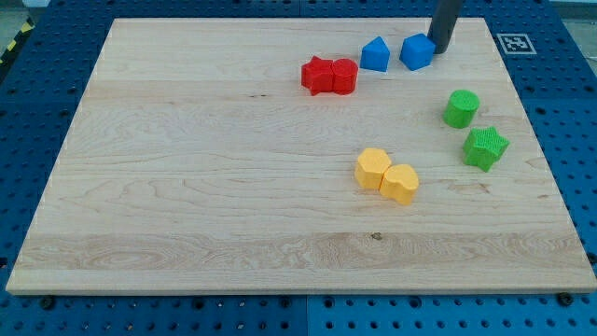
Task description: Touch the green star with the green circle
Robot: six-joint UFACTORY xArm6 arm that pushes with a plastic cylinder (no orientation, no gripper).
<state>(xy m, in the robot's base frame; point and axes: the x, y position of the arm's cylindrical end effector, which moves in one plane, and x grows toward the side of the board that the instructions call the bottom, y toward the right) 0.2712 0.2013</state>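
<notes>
The green circle (461, 108) sits on the wooden board at the view's right. The green star (485, 148) lies just below and slightly right of it, with a small gap between them. My tip (438, 47) is at the view's top right, touching the right side of a blue cube (417, 51). The tip is well above the green circle and apart from it.
A blue triangular block (375, 54) stands left of the blue cube. A red star (317, 75) and a red cylinder (343, 76) touch each other at top centre. Two yellow blocks (386, 175) lie together at centre right. The board's right edge (550, 177) is near the green blocks.
</notes>
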